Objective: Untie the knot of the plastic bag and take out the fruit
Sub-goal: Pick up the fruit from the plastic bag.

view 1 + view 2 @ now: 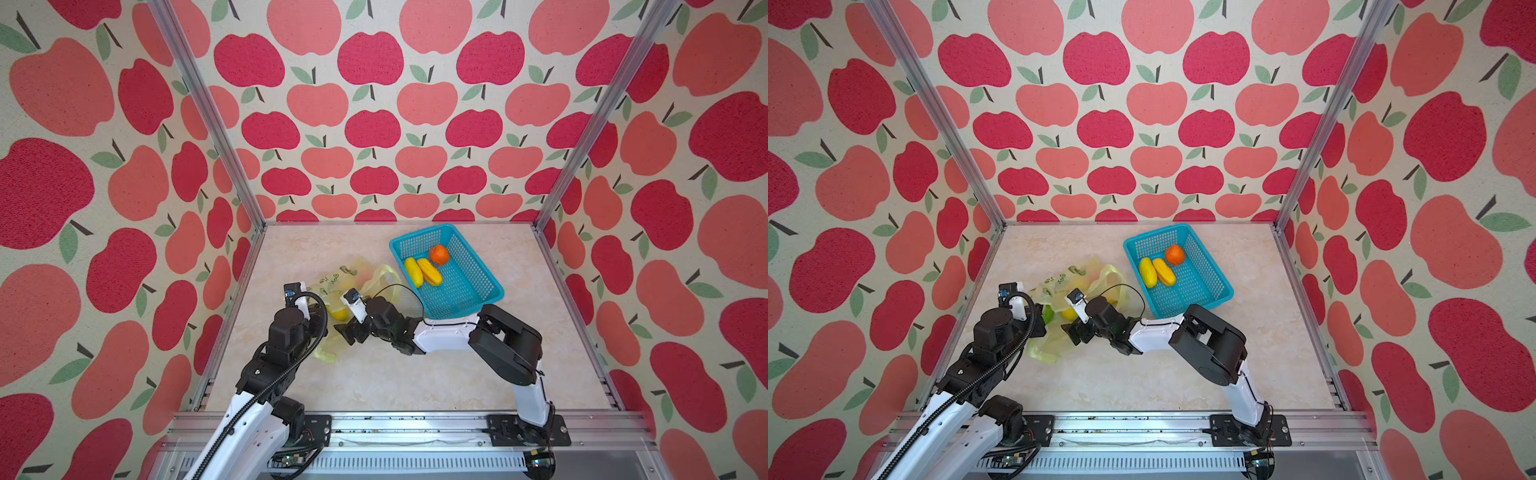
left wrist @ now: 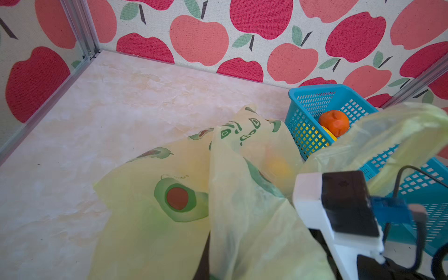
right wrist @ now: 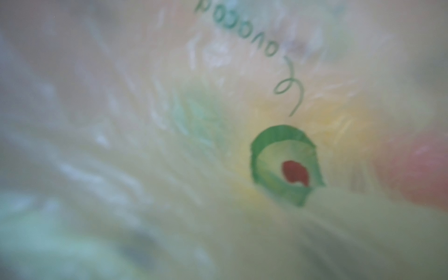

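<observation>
The pale-yellow plastic bag (image 1: pixel 332 282) with avocado prints lies crumpled left of centre in both top views, mouth loose. No knot shows. My left gripper (image 1: pixel 321 316) is shut on the bag's film, which rises right in front of the left wrist view (image 2: pixel 242 218). My right gripper (image 1: pixel 347 334) is pushed against the bag with its jaws spread; film fills the right wrist view (image 3: pixel 286 164). A yellow fruit (image 1: pixel 338 313) and a green fruit (image 1: pixel 1048 314) show between the grippers. Two yellow fruits (image 1: pixel 422 272) and an orange (image 1: pixel 439 254) lie in the basket.
The turquoise perforated basket (image 1: pixel 478 262) stands at the back right, close to the bag's loose handle loop (image 1: pixel 386 276). The right arm's elbow (image 1: pixel 507 345) sits just in front of the basket. Aluminium frame posts and apple-print walls enclose the marble-look table (image 1: pixel 415 382).
</observation>
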`<state>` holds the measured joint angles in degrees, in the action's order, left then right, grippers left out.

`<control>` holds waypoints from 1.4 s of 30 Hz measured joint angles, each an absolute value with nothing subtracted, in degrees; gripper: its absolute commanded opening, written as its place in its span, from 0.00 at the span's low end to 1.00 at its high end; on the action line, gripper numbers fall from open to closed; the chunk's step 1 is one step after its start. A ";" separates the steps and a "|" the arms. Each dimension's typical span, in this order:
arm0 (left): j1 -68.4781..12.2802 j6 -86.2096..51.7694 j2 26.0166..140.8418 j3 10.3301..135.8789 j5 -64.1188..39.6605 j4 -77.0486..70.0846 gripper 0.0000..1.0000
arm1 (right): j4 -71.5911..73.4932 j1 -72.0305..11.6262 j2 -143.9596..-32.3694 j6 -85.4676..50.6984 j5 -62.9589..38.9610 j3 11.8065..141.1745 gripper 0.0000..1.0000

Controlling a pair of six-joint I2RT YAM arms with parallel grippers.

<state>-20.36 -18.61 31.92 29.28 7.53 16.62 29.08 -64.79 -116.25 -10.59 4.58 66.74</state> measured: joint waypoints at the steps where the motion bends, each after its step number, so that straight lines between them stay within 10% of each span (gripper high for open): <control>1: -20.32 -18.61 31.90 29.23 7.20 16.40 0.00 | 28.93 -64.12 -116.27 -10.81 5.06 66.87 0.84; 19: -20.21 -18.59 31.92 29.19 4.01 14.66 0.00 | 17.89 -63.33 -132.25 -12.32 3.92 86.87 0.89; 27: -20.21 -18.59 31.75 29.19 3.55 14.70 0.00 | 13.63 -63.33 -134.91 -12.60 2.44 91.29 0.55; 42: -20.01 -18.61 31.97 29.19 2.90 14.28 0.00 | 15.97 -64.77 -112.16 -10.02 3.60 70.83 0.33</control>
